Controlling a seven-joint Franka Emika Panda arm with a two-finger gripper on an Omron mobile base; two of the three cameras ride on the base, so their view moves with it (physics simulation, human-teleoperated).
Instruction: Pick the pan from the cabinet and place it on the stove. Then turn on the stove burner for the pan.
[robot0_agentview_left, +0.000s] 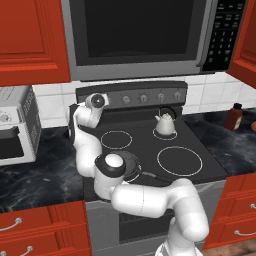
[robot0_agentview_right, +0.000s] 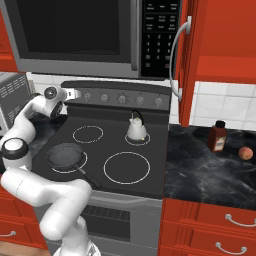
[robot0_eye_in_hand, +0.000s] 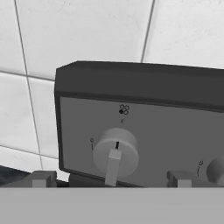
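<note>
The pan (robot0_agentview_right: 65, 156), small, round and dark, sits on the stove's (robot0_agentview_right: 116, 139) front left ring, its thin black handle pointing toward the front right. In the left base view my arm covers most of the pan (robot0_agentview_left: 134, 165). My gripper (robot0_agentview_right: 75, 93) is open, up at the left end of the knob row. In the hand view my gripper (robot0_eye_in_hand: 111, 178) straddles the leftmost grey knob (robot0_eye_in_hand: 116, 151), a fingertip (robot0_eye_in_hand: 41, 178) on each side, apart from it. The red cabinet (robot0_agentview_right: 186, 60) on the right has its door swung open.
A white kettle (robot0_agentview_right: 136, 127) stands on the back right ring. A black microwave (robot0_agentview_left: 140, 35) hangs over the stove (robot0_agentview_left: 150, 145). A toaster oven (robot0_agentview_left: 15, 130) sits on the left counter. On the right counter are a brown bottle (robot0_agentview_right: 217, 136) and an orange fruit (robot0_agentview_right: 245, 153).
</note>
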